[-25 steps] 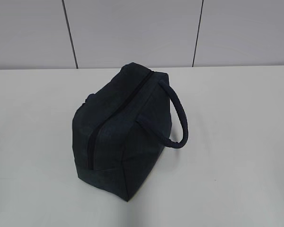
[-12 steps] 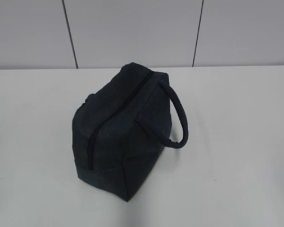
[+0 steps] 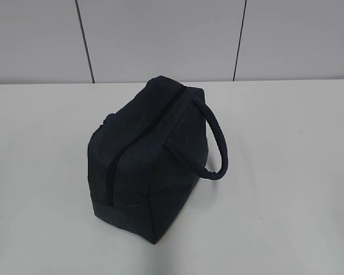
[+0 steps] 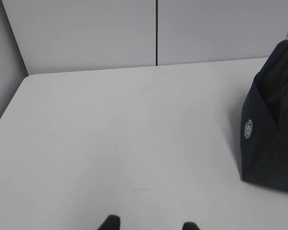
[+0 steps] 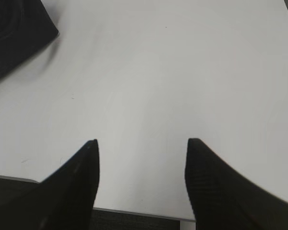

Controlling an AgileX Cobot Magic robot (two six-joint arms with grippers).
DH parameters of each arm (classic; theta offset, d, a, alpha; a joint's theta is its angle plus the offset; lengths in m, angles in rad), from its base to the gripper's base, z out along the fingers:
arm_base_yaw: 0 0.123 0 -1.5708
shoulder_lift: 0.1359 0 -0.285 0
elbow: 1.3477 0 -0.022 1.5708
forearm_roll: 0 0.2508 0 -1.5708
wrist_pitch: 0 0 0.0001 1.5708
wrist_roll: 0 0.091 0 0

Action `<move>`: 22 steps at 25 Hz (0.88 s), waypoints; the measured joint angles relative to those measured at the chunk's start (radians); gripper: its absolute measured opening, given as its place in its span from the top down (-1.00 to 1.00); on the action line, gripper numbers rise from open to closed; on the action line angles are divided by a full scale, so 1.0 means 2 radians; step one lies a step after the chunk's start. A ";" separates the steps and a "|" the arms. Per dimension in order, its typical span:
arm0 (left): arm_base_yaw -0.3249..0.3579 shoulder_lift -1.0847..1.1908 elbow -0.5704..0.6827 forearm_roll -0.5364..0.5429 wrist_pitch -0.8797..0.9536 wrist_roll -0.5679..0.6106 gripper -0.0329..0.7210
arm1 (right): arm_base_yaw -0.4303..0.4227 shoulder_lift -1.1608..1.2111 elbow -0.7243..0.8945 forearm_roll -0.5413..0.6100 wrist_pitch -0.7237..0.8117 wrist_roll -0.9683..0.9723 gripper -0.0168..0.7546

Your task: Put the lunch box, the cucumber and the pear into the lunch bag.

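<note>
The dark navy lunch bag [image 3: 149, 160] stands on the white table in the middle of the exterior view, its zip closed along the top and a padded handle [image 3: 215, 143] looping out to the right. Its end also shows at the right edge of the left wrist view [image 4: 271, 120] and a corner in the top left of the right wrist view [image 5: 14, 33]. My left gripper [image 4: 151, 225] is open and empty over bare table, well left of the bag. My right gripper [image 5: 141, 143] is open and empty near the table's front edge. The lunch box, the cucumber and the pear are out of view.
The white table [image 3: 286, 172] runs back to a grey panelled wall [image 3: 160, 40]. In the left wrist view the table's left edge [image 4: 9, 105] meets a side wall. The table's front edge [image 5: 139, 213] shows under my right gripper.
</note>
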 joint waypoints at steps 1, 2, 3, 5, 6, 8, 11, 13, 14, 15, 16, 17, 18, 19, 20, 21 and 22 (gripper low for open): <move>0.000 0.000 0.000 0.000 0.000 0.000 0.27 | 0.000 0.000 0.000 0.000 0.000 0.000 -0.19; 0.000 0.000 0.000 0.000 0.000 0.000 0.27 | 0.000 0.000 0.000 0.000 0.000 0.000 -0.19; 0.000 0.000 0.000 0.000 0.000 0.000 0.27 | 0.000 0.000 0.000 0.000 0.000 0.000 -0.19; 0.000 0.000 0.000 0.000 0.000 0.000 0.27 | 0.000 0.000 0.000 0.000 0.000 0.000 -0.19; 0.000 0.000 0.000 0.000 0.000 0.000 0.27 | 0.000 0.000 0.000 0.000 0.000 0.000 -0.19; 0.000 0.000 0.000 0.000 0.000 0.000 0.27 | 0.000 0.000 0.000 0.000 0.000 0.000 -0.19; 0.000 0.000 0.000 0.000 0.000 0.000 0.27 | 0.000 0.000 0.000 0.000 0.000 0.000 -0.19; 0.000 0.000 0.000 0.000 0.000 0.000 0.27 | 0.000 0.000 0.000 0.000 0.000 0.000 -0.19; 0.000 0.000 0.000 0.000 0.000 0.000 0.27 | 0.000 0.000 0.000 0.000 0.000 0.000 -0.19; 0.000 0.000 0.000 0.000 0.000 0.000 0.27 | 0.000 0.000 0.000 0.000 0.000 0.000 -0.19; 0.000 0.000 0.000 0.000 0.000 0.000 0.27 | 0.000 0.000 0.000 0.000 0.000 0.000 -0.19; 0.000 0.000 0.000 0.000 0.000 0.000 0.27 | 0.000 0.000 0.000 0.000 0.000 0.000 -0.19; 0.000 0.000 0.000 0.000 0.000 0.000 0.27 | 0.000 0.000 0.000 0.000 0.000 0.000 -0.19; 0.000 0.000 0.000 0.000 0.000 0.000 0.27 | 0.000 0.000 0.000 0.000 0.000 0.000 -0.19; 0.000 0.000 0.000 0.000 0.000 0.000 0.27 | 0.000 0.000 0.000 0.000 0.000 0.000 -0.19; 0.000 0.000 0.000 0.000 0.000 0.000 0.27 | 0.000 0.000 0.000 0.000 0.000 0.000 -0.19; 0.000 0.000 0.000 0.000 0.000 0.000 0.27 | 0.000 0.000 0.000 0.000 0.000 0.000 -0.19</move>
